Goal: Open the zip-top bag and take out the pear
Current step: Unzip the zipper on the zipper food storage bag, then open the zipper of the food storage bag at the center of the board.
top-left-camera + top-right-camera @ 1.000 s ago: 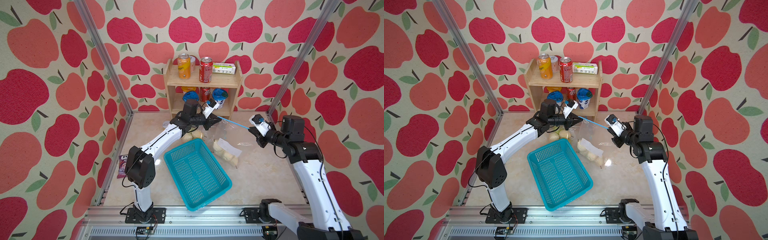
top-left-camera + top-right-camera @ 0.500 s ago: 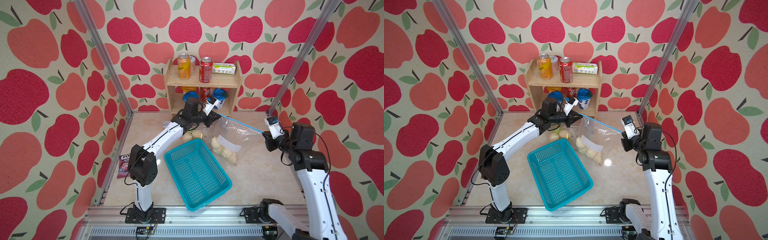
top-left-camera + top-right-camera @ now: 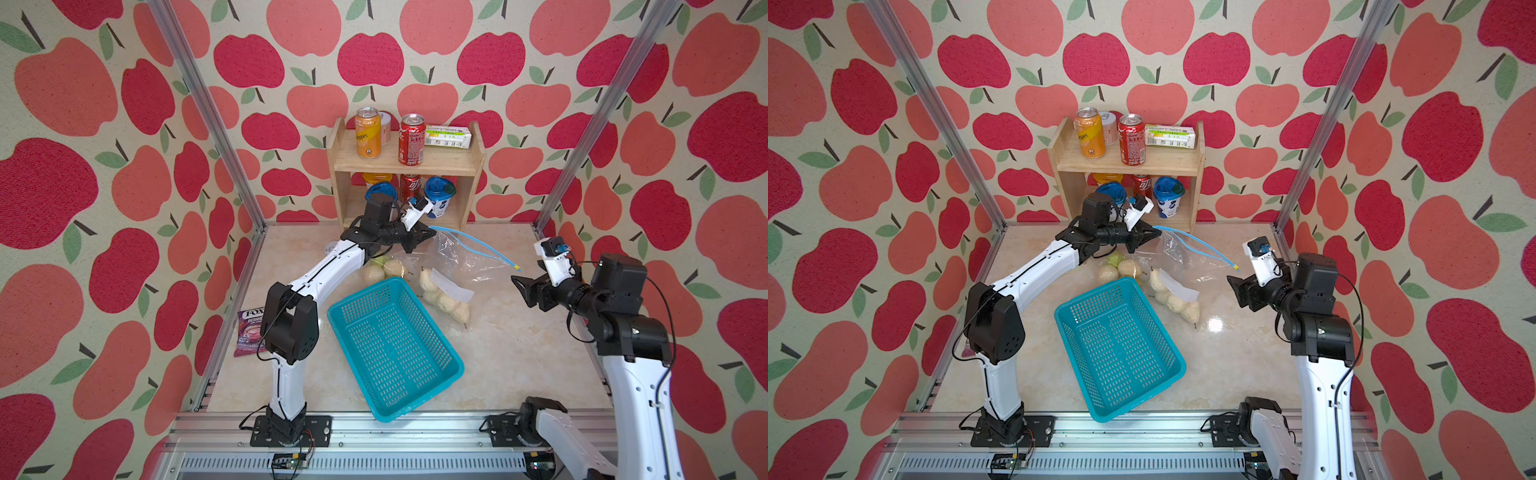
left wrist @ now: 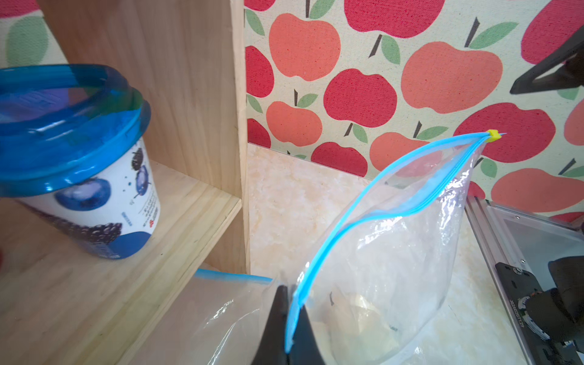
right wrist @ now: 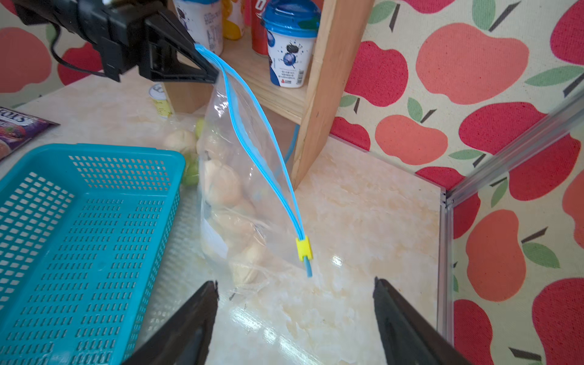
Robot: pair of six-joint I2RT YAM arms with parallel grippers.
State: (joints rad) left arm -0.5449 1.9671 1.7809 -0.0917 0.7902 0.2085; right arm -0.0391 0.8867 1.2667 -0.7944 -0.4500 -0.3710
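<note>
left jaws pressed together on the blue zip corner of the zip-top bag (image 5: 249,151); right jaws spread, empty, near the yellow slider (image 5: 303,248). the pears (image 5: 221,186) lie low inside, resting on the bench (image 5: 363,205). held by one corner, the mouth may sag narrow, or the corner slip free under a reach.
</note>
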